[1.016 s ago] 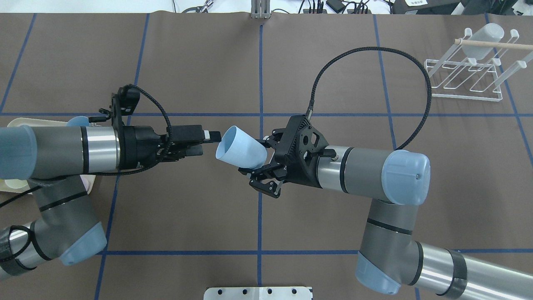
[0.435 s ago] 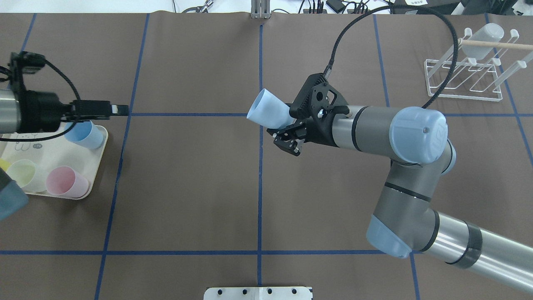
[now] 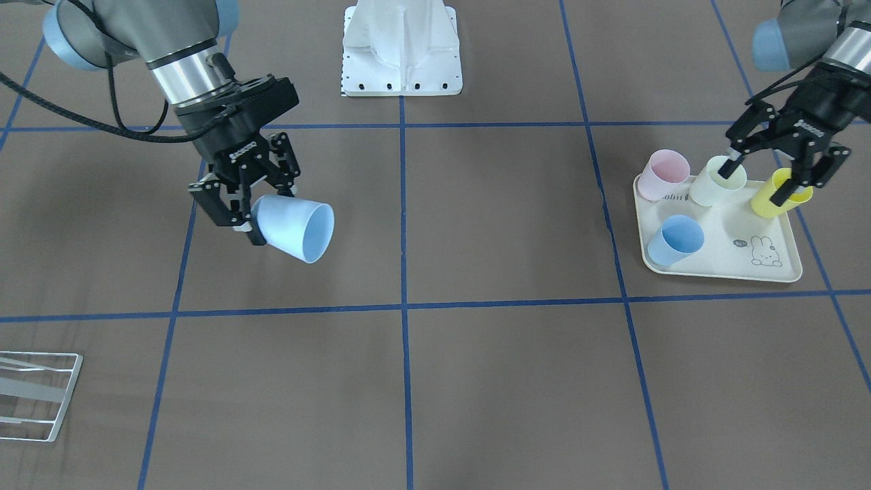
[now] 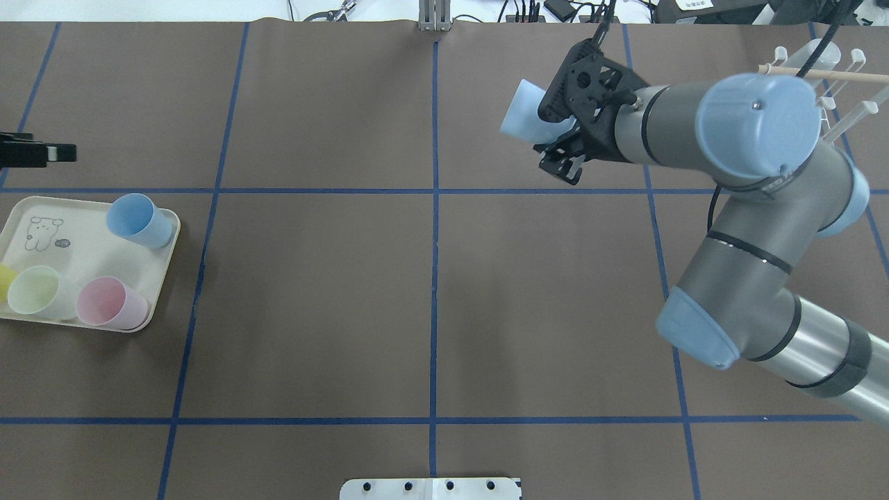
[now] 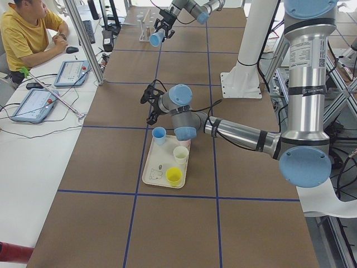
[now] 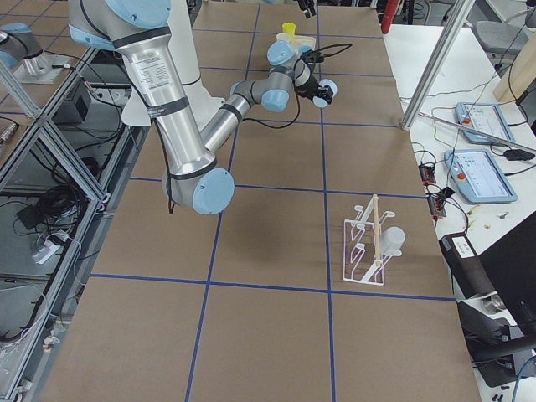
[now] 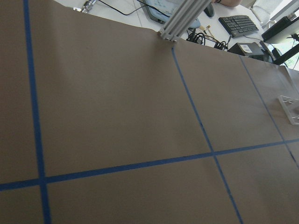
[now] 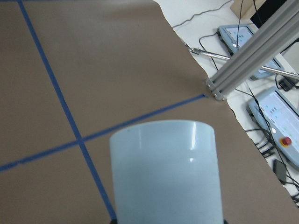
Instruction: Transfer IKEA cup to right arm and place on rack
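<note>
The pale blue IKEA cup (image 4: 522, 111) hangs tipped on its side above the table, with my right gripper (image 4: 553, 135) shut on its base. In the front-facing view the cup (image 3: 297, 229) opens away from the right gripper (image 3: 250, 219). The right wrist view has the cup (image 8: 166, 172) filling its lower half. The white wire rack (image 4: 844, 104) stands at the far right, mostly hidden behind the right arm; it also shows in the right side view as the rack (image 6: 368, 244). My left gripper (image 3: 759, 180) hovers open over the tray, holding nothing.
A cream rabbit-print tray (image 4: 42, 229) at the left edge carries several cups: blue (image 4: 137, 220), pink (image 4: 110, 303), green and yellow. A white cup (image 6: 392, 240) hangs on the rack. A person sits at a side bench (image 5: 28, 33).
The right arm has carried the cup farther back and to the right, toward the rack. The left arm has withdrawn left, nearly out of the overhead view.
</note>
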Robot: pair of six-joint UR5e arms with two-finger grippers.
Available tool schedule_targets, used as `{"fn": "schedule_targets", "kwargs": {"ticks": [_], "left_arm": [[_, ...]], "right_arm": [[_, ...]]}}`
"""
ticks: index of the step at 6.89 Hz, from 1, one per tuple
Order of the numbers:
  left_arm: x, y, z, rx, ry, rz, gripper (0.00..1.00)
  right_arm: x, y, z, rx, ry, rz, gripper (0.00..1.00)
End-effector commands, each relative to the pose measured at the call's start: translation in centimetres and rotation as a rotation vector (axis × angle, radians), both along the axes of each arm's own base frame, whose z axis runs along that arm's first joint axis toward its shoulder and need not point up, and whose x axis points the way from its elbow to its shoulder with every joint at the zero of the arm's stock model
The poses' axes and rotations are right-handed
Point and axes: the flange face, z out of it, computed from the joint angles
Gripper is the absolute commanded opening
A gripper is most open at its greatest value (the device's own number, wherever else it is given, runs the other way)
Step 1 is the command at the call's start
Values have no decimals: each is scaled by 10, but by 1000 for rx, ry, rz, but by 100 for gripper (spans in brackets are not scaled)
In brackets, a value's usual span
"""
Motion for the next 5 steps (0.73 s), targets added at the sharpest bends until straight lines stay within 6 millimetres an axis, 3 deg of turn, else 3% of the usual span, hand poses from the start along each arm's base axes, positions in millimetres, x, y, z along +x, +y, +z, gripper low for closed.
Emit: {"fn": "schedule_targets", "kwargs": {"ticks": [1,2,4,5], "left_arm": [[-46,3,30,70,-126,39,100],[-45,5,29,69,-121,49,100],[-46,6,31,65,-120,48,100],[-45,6,30,64,-117,48,100]], "right_arm": [[104,-35,18,1,393,-25,8],[143,-50,33,54,577,-73,7],[186,-67,75,155,944,-170,5],[207,-84,106,146,1051,-251,9]]}}
